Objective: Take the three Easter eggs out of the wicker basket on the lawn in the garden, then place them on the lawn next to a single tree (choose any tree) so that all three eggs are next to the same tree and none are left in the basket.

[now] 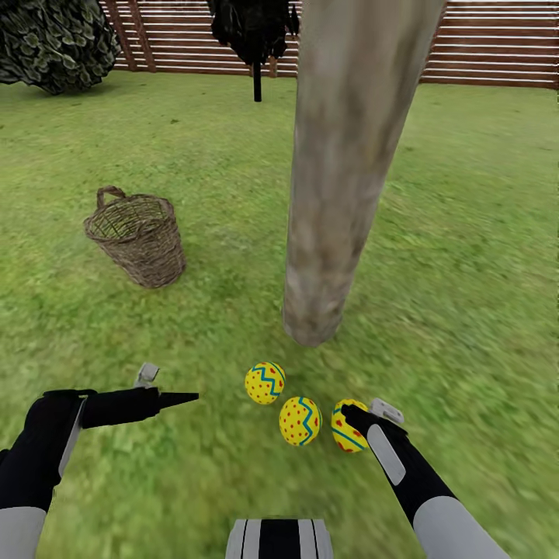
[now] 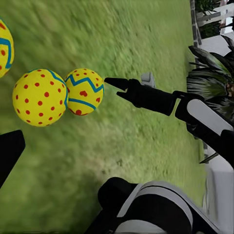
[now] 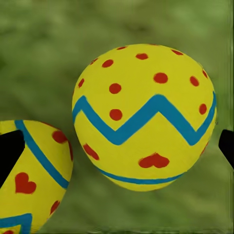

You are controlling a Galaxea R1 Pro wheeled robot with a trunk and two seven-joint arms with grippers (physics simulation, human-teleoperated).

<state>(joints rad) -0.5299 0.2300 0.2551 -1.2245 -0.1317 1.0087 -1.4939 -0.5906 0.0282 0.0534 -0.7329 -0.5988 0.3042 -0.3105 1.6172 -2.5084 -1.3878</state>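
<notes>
The right gripper (image 1: 355,415) sits low over the lawn (image 1: 466,256) at the rightmost egg (image 1: 347,426), its fingers spread wide with that egg (image 3: 144,117) between them, though contact cannot be told. The other two eggs (image 1: 300,420) (image 1: 265,383) lie in a row toward ten o'clock, just before the tree trunk (image 1: 341,171). The left gripper (image 1: 182,399), fingers spread wide, hovers at nine o'clock; the basket (image 1: 140,237) stands beyond it, apart.

Three Easter eggs (image 1: 300,420) lie on the lawn (image 1: 466,256) before the tree (image 1: 334,194) (wicker basket (image 1: 140,237) further left)
</notes>
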